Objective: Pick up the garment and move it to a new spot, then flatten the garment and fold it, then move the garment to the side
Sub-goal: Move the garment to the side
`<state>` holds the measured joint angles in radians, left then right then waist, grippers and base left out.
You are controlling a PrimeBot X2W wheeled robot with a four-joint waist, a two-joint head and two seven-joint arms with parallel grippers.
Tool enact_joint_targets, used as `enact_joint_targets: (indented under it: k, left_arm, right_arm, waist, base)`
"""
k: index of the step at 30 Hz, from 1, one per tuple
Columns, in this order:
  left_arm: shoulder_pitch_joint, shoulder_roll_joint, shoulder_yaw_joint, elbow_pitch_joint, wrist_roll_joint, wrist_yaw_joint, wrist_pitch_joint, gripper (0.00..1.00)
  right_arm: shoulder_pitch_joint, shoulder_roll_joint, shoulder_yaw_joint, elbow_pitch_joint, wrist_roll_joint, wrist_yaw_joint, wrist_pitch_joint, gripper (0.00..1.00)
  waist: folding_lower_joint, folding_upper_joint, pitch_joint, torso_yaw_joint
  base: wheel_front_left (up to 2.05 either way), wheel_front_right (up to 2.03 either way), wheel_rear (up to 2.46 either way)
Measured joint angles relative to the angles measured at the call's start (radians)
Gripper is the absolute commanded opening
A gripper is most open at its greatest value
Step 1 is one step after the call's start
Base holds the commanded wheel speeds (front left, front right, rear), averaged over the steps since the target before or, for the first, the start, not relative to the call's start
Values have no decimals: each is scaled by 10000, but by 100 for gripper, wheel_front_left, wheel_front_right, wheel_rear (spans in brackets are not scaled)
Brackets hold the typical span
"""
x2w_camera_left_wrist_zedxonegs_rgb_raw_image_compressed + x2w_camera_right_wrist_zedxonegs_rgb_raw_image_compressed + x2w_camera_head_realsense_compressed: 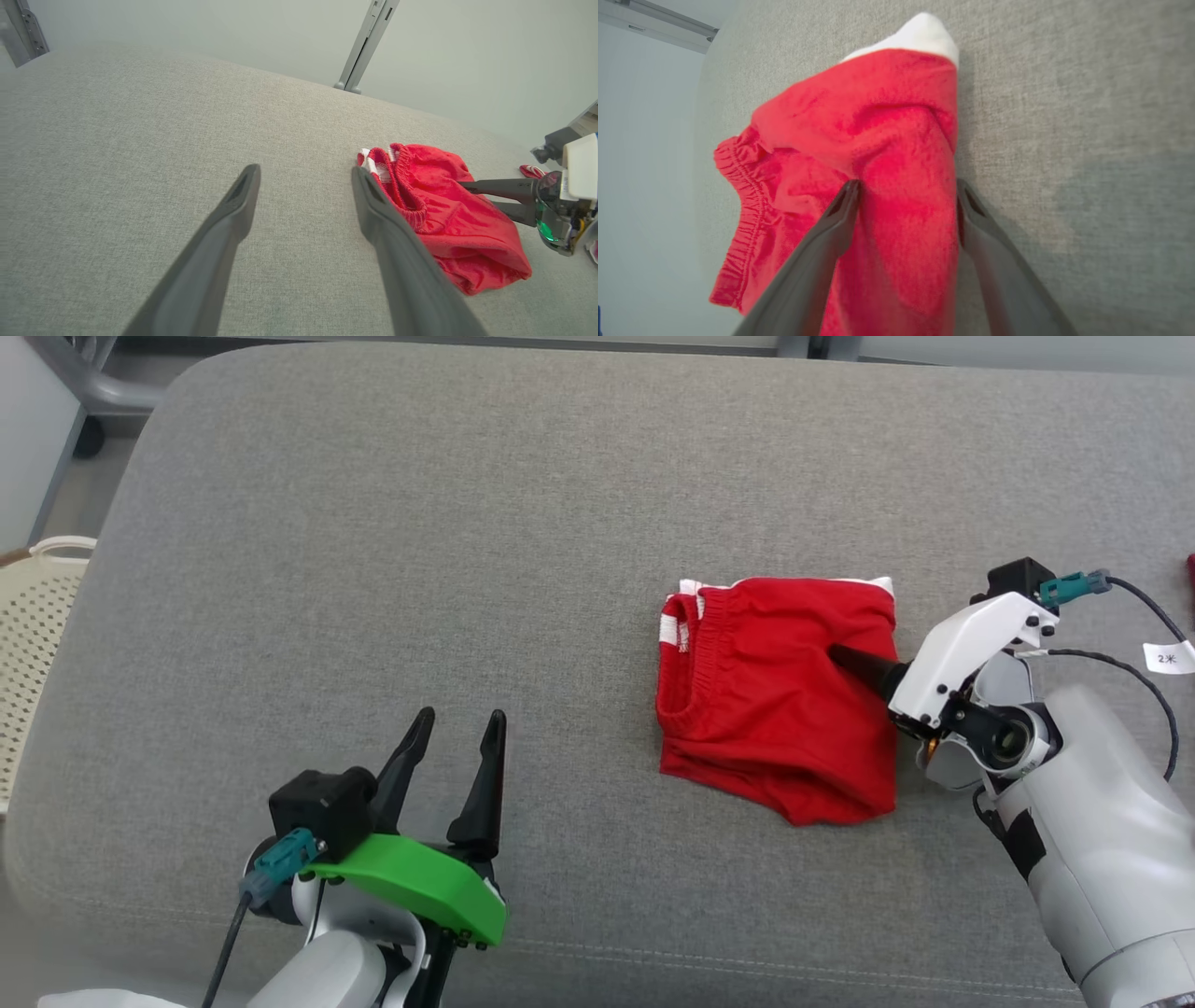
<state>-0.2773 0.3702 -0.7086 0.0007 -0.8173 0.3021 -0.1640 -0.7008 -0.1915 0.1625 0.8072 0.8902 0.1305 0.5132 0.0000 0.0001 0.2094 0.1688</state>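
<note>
The right jaws, spread wide, straddle the red garment (766, 709)

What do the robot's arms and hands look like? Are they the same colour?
Each gripper has two long, dark, pointy fingers. The left gripper wears a bright green cover, the right gripper a white cover. Both have teal plugs on black cables. The arms are pale grey.

The garment (775, 695) lies on the cushion (467, 523), right of the left gripper (461, 714), the right gripper (840, 656) at its right edge.
</note>
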Motion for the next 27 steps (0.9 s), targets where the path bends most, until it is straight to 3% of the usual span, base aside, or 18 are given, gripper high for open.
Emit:
enact_joint_targets:
  k: [2, 3, 4, 8, 18, 27]
  left_arm:
    - [-11, 4, -12, 0, 0, 2, 2, 100]
    - [-11, 4, -25, 2, 0, 2, 4, 100]
    - [-12, 2, -40, 2, 0, 2, 15, 100]
    - [-11, 4, -54, 27, 0, 2, 15, 100]
    - [14, 84, -104, -15, -2, 35, 44, 100]
    - [70, 142, -159, -198, -4, 107, 90, 100]
  right_arm:
    - [0, 6, -54, 157, 0, 0, 4, 100]
    - [0, -6, -50, 219, -6, 0, 13, 95]
    - [-2, -17, -48, 274, -23, 2, 4, 60]
    - [-13, 2, 19, 445, -153, 10, -151, 0]
    - [-12, 88, 581, 81, -134, 2, 17, 0]
    - [-45, -936, 1210, -1361, -336, 2, 1097, 0]
  waist:
    - [0, 0, 45, 139]
    - [0, 0, 62, 206]
    - [0, 0, 74, 270]
    - [0, 0, 77, 462]
    - [0, 0, -140, 179]
    - [0, 0, -366, -627]
  base:
    - [0, 0, 0]
    - [0, 0, 0]
    - [0, 0, 0]
    - [0, 0, 0]
    - [0, 0, 0]
    - [0, 0, 0]
